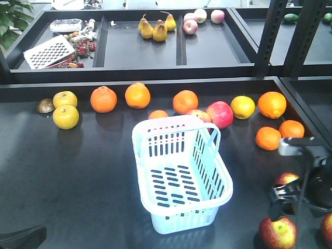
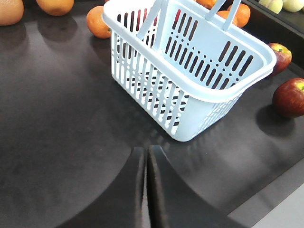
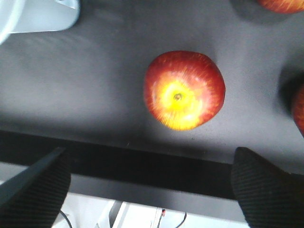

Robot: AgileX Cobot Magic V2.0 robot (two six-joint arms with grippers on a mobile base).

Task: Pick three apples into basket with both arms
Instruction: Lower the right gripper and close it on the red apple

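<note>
Approach is the step in hand: the right fingers (image 3: 38, 187) are spread wide, holding nothing, and hang above a red and yellow apple (image 3: 184, 90) that lies stem-up on the worktop (image 1: 78, 181). In the right wrist view the apple sits ahead of the open gap rather than inside it, so the arm should travel forward until the fruit is centred between the fingers, and only then descend.

The fingers want to come down past the widest part of the round fruit and close across its middle. A grip taken too high would likely squeeze it out and send it rolling. A second apple (image 3: 282, 4) and a third apple (image 3: 299, 111) lie near, apart from the target, so the wide fingers should drop straight and not sweep sideways into them.

The basket (image 1: 184, 218) stands empty and upright to the left of these apples, its hoop handle (image 1: 212, 136) swung toward the far rim, which leaves the mouth free for a drop from above. A lift well clear of the rim seems wise before crossing over.

The left fingers (image 2: 161, 190) are pressed together, empty, low over bare worktop well to the left of the basket.
</note>
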